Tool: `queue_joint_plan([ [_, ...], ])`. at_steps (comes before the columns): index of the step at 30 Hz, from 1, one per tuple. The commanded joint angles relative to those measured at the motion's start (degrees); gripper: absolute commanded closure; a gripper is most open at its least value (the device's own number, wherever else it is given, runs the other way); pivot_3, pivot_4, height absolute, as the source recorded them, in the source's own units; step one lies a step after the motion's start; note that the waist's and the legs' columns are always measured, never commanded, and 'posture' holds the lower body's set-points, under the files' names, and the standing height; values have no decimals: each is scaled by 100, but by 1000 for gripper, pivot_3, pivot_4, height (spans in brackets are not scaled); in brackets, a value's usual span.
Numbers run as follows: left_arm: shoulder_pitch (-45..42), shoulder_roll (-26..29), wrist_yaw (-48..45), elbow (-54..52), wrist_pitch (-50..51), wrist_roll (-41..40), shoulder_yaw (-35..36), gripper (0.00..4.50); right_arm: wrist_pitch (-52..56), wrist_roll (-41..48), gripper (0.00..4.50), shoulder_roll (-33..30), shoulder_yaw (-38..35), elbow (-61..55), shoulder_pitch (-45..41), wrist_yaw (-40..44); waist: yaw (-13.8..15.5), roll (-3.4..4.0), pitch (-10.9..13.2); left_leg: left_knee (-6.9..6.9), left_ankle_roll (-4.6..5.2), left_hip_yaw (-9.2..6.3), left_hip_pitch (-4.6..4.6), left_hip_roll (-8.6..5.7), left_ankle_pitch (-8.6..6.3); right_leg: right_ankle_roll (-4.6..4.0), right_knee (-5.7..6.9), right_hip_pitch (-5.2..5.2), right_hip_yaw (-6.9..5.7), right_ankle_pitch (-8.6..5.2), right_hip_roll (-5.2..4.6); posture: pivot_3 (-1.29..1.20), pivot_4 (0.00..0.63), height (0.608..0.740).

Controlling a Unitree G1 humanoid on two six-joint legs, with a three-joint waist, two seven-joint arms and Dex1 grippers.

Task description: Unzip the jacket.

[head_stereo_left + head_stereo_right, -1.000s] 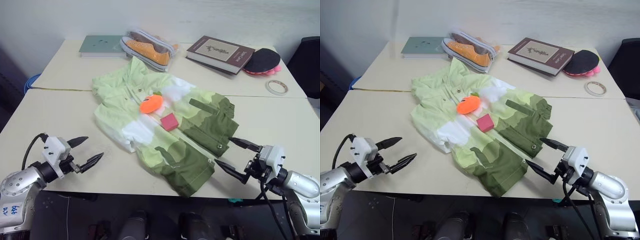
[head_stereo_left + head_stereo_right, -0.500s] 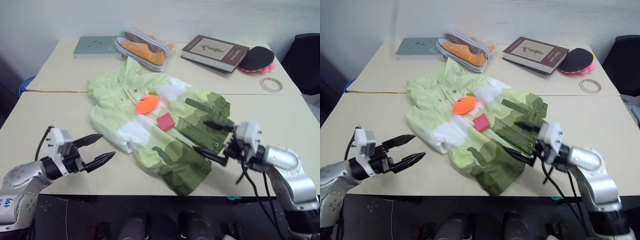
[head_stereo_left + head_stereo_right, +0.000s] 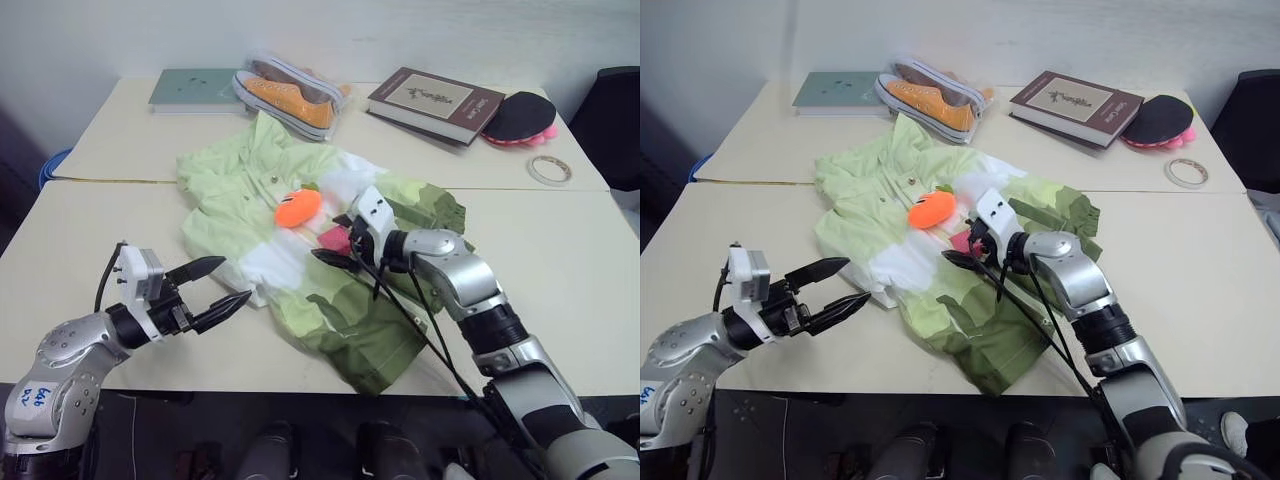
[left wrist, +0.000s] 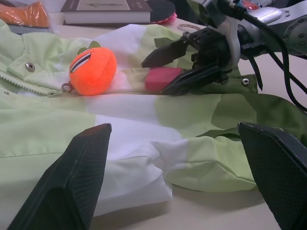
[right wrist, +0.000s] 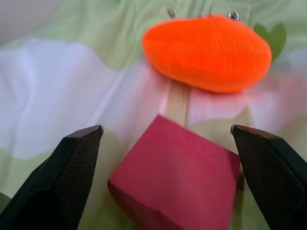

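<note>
Jacket [image 3: 300, 240]: lies flat and rumpled across the middle of the table [image 3: 90, 230], collar toward the far edge, in wavy light-green, white and olive patches (snap buttons along the front). An orange plush toy [image 3: 299, 208] and a red block [image 5: 177, 179] rest on it. My right gripper [image 3: 335, 240] is spread, apparently straddling the block without touching. My left gripper [image 3: 220, 286] is spread beside the jacket's left side.
</note>
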Motion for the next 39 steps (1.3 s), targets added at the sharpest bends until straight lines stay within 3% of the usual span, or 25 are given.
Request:
queue_joint_plan([
  [1,168,-59,91,-278,-177,33,109,27,-105,-50,189,97,15,-104,25,221,-10,0,0,0,0,1,0,1,0,0,2,-1,0,0,0,0,150,740],
  [4,263,-90,133,-313,-234,53,120,0,-190,-40,982,203,-55,-190,88,294,-26,0,0,0,-5,1,0,10,3,0,5,-4,-1,0,2,0,150,740],
  [11,186,-137,180,-255,-310,112,7,0,-466,55,3462,241,-420,-510,364,219,-88,0,0,-1,-13,4,-1,14,7,0,15,-12,1,0,2,0,150,740],
  [13,130,-134,149,-202,-337,141,-48,0,-428,323,3672,183,-629,-843,537,375,-89,0,0,-1,-12,4,-2,13,7,0,14,-14,1,0,2,0,150,740],
  [18,-26,-168,91,-84,-441,212,-205,0,-81,1502,3673,-277,-2027,-2118,1152,431,-49,0,0,-4,-10,5,-5,12,5,0,8,-13,2,0,1,0,150,740],
  [21,-108,-152,23,-27,-446,182,-241,0,66,1582,3673,-1094,-2982,-2173,1575,306,38,0,0,-3,-9,6,-4,12,5,0,6,-11,3,0,-4,0,150,740],
  [23,-186,-110,-51,65,-515,249,-278,0,90,1134,3673,-1746,-3511,-1633,1897,-167,100,0,0,-3,-6,4,-3,11,2,0,-2,-3,5,0,-7,0,150,740],
  [26,-290,-107,-114,268,-658,430,-387,0,-844,634,3673,-2154,-4061,-509,2214,-707,136,0,0,-3,-3,9,-1,11,1,0,-28,10,4,0,-5,0,150,740],
  [29,-420,-180,-112,465,-893,659,-509,0,-1550,288,3673,-2474,-4079,925,2235,-712,74,1,1,-6,-3,33,10,20,2,2,-34,15,0,1,5,0,150,740],
  [33,-611,-258,-205,727,-1138,858,-715,0,-2826,-49,3673,-2758,-3944,3054,1609,-703,-39,18,11,-6,4,55,24,21,6,4,-32,19,8,2,10,0,150,740],
  [39,-937,-217,-274,1260,-1355,967,-641,0,-3840,214,1647,-2896,-4085,3800,1369,257,-119,27,15,-7,-1,57,25,33,9,5,-28,19,8,3,9,0,150,740],
])
